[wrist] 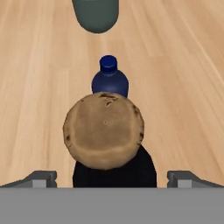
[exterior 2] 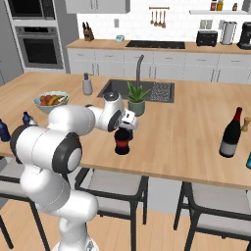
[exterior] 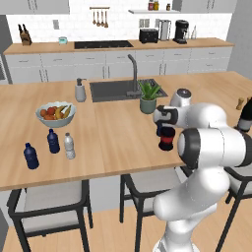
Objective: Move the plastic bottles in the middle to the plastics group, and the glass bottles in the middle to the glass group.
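Observation:
The squat dark glass bottle [exterior: 166, 141] with a red band stands near the island's front edge, also seen in the right base view [exterior 2: 122, 142]. My gripper [exterior: 165, 129] hovers just above it, open, its fingertips [wrist: 42, 178] wide on either side of the bottle's brown top [wrist: 103, 130]. Just beyond it in the hand view stands a dark blue plastic bottle [wrist: 109, 81] with a blue cap. At the far left, two dark blue bottles [exterior: 31, 156] [exterior: 53, 141] stand beside a clear white-capped bottle [exterior: 69, 146]. The tall black glass bottle [exterior 2: 231, 133] stands at the far right.
A potted plant [exterior: 149, 97] sits just behind the squat bottle, by the sink [exterior: 115, 89]. A fruit bowl [exterior: 55, 114] and grey soap dispenser [exterior: 80, 90] stand at the left. A brown pepper grinder [exterior 2: 246, 123] is beside the tall bottle. Stools line the front edge.

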Available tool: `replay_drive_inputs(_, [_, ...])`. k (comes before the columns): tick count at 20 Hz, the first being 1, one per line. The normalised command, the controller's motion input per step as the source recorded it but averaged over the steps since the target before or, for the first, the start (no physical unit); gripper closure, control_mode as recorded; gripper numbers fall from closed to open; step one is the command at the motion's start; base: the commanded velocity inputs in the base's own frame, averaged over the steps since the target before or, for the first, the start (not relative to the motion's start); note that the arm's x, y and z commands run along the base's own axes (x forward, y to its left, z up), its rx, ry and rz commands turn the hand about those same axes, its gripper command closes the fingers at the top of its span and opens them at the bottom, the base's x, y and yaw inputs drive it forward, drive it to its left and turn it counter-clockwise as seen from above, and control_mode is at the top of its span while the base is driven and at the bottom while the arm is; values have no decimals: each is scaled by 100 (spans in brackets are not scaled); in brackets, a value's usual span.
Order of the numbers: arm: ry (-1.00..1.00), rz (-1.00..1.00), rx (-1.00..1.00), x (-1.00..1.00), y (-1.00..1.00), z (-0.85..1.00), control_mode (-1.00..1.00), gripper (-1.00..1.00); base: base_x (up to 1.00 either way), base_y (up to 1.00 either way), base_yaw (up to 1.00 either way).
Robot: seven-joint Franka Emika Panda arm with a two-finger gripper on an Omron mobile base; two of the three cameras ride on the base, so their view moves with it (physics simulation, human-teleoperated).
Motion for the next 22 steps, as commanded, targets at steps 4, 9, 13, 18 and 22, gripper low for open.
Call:
replay_drive_inputs(4, [0, 0, 0, 4, -4, 0, -100, -100, 0, 0, 0])
replay_drive_inputs(9, [0, 0, 0, 0, 0, -1, -100, -100, 0, 0, 0])
replay_drive_inputs(13, [0, 0, 0, 8, 0, -1, -100, -100, 0, 0, 0])
replay_drive_inputs(18, [0, 0, 0, 9, 0, 0, -100, -100, 0, 0, 0])
replay_drive_inputs(22, [0, 0, 0, 0, 0, 0, -100, -100, 0, 0, 0])
